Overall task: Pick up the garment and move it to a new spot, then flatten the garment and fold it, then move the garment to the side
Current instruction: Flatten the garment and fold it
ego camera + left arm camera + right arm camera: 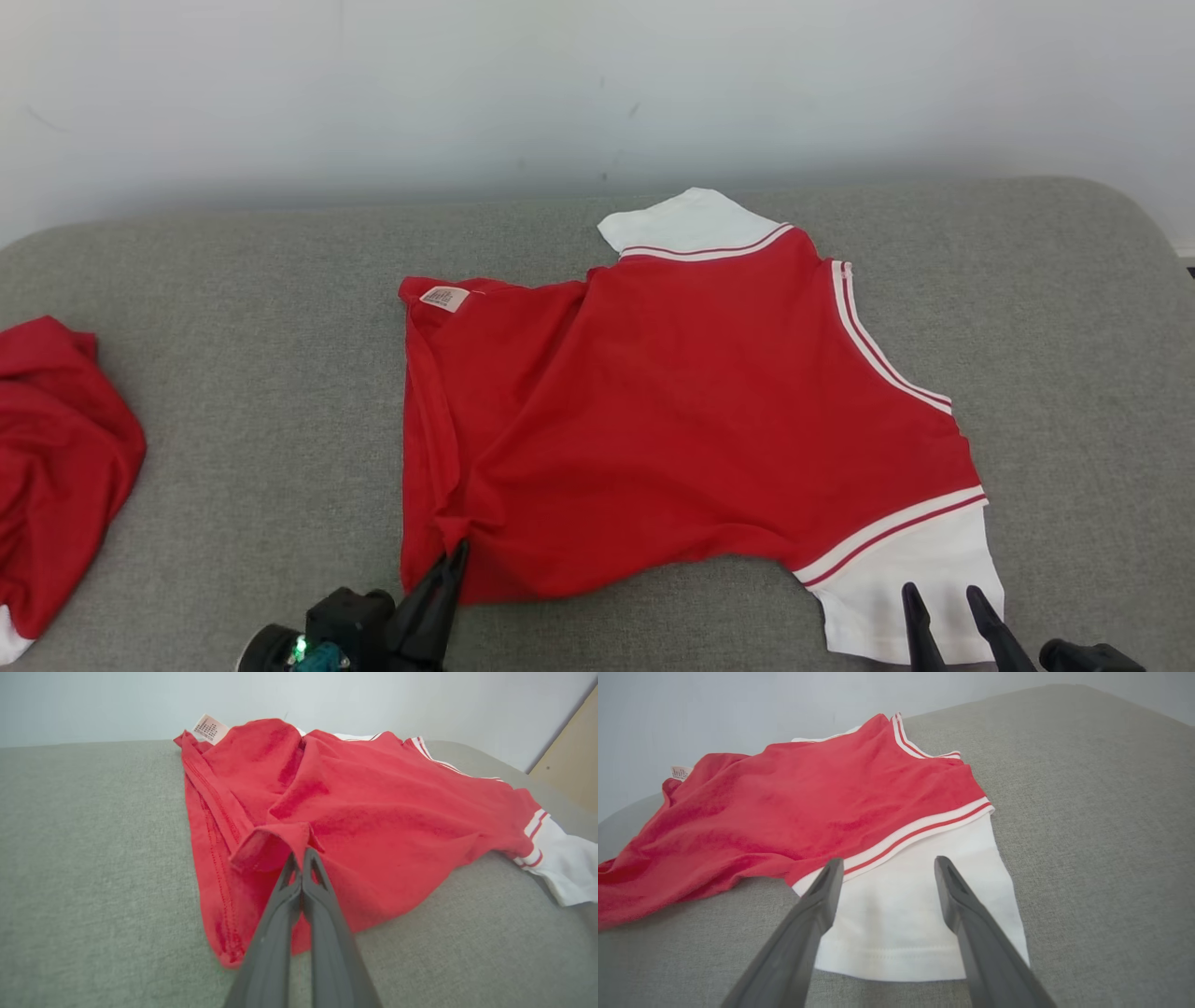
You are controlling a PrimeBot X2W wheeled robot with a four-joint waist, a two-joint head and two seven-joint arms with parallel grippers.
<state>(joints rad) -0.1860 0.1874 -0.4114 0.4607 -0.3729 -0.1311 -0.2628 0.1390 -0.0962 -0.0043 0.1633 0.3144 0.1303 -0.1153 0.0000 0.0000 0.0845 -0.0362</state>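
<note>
Pinching the garment (672,411), left tool (457,553); right tool (939,594) spread; second red garment (56,467) aside.

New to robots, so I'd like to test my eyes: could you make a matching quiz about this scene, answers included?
1. right tool
2. small white fabric label
3. left tool
4. crumpled red cloth

a. shut on the red fabric shirt
b. on the grey cushion, left of the shirt
c. open, at the shirt's white sleeve
d. on the shirt's far left corner

Pairs: 1-c, 2-d, 3-a, 4-b
</note>
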